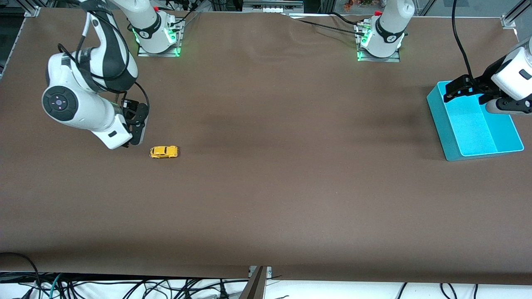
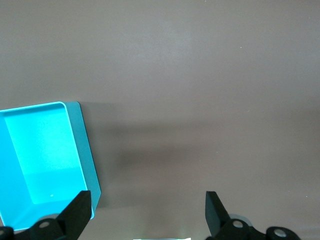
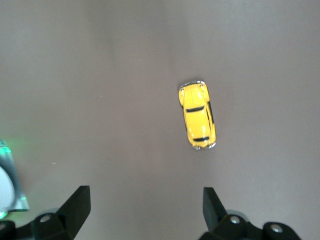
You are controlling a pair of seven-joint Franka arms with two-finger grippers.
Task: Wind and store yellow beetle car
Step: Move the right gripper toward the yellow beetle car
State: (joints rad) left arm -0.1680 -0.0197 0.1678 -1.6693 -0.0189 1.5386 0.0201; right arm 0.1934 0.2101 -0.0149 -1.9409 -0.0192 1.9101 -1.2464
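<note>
The car (image 1: 163, 152) is sitting on its wheels on the brown bench (image 1: 266, 187), toward the right arm's end and well apart from the blue bin (image 1: 451, 124) at the left arm's end. It is lying lengthwise along the bench, with nothing touching it.

The right gripper (image 1: 135, 139) is hanging over the bench just beside the car, pointing down, and its jaws are standing spread with nothing between them; in its wrist view the car (image 3: 198, 115) is showing ahead of the gripper (image 3: 145, 205) and off to one side of the gap, not centred in it. The left gripper (image 1: 457, 89) is waiting over the bin's corner nearest the bases, its jaws also spread and empty, with the bin (image 2: 85, 145) partly in its wrist view beside the gripper (image 2: 147, 210).

I am guessing the winding has not begun. The car looks light, hard and glossy, so it will probably skate or pop out under a sloppy pinch. Its roof is rounded, so the better hold seems to be across the flat door sides, low and near the middle. Being so small beside the jaws, it will need careful centring, and the wheels must stay on the bench for dragging it back.
</note>
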